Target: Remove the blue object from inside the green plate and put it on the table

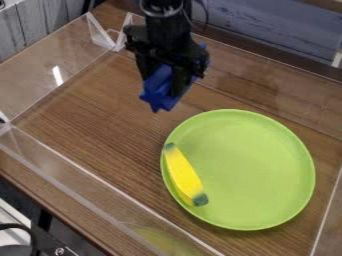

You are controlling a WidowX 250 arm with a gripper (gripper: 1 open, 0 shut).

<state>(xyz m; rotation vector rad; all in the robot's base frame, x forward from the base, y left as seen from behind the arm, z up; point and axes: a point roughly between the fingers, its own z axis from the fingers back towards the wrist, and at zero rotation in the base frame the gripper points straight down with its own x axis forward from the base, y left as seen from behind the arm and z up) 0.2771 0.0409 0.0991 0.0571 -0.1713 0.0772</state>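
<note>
The blue block (162,88) hangs clamped between the jaws of the black gripper (164,78), its lower end dangling just above the wooden table (94,120), apparently not yet touching it. To finish well, the arm should lower straight down until the block rests on the wood, then part the jaws gently so the block does not tip or roll. Below and to the right of the gripper lies the green plate (261,165), holding only a yellow banana-shaped toy (183,173) near its left rim. The wood directly beneath the gripper is bare, with clear plastic walls (54,75) well off to the left.
</note>
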